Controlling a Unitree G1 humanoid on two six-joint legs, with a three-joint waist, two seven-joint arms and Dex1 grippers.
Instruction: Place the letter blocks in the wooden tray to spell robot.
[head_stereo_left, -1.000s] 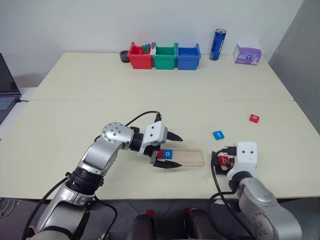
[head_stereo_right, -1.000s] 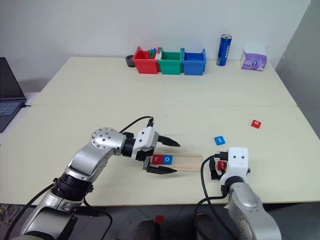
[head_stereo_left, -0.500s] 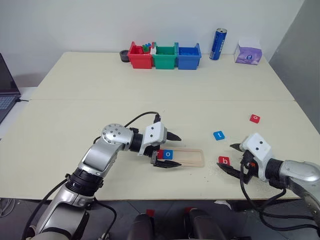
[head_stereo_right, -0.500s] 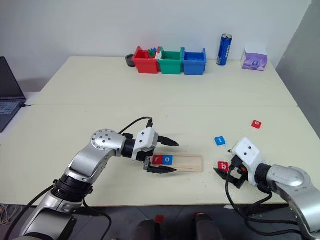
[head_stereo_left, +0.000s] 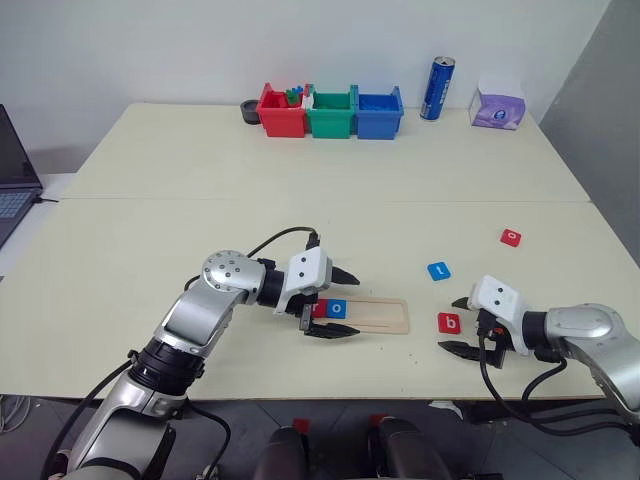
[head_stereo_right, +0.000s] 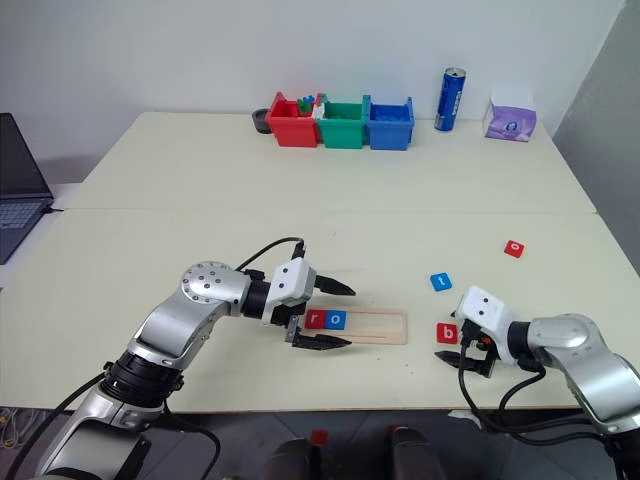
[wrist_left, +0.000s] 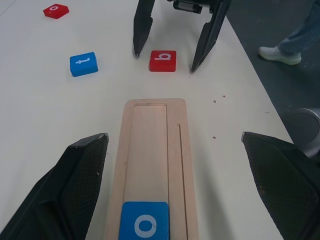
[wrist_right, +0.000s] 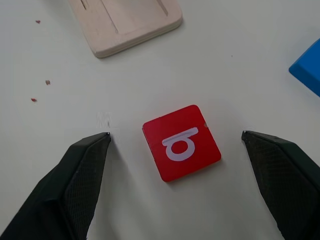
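A pale table (head_stereo_left: 300, 200) carries the tray (head_stereo_left: 385, 316) near its front edge, with r and o (wrist_left: 145, 225) already seated at its left end. The right gripper (head_stereo_left: 462, 324), jaws wide apart, straddles the red b tile (head_stereo_left: 449, 322) just beyond the tray's right end. It should centre, close on the tile's sides, then lift cleanly. The left gripper (head_stereo_left: 343, 301), also spread, brackets the tray's filled end.

Wooden tray (head_stereo_left: 372, 314) holds r, o; b (head_stereo_left: 449, 322) beside.
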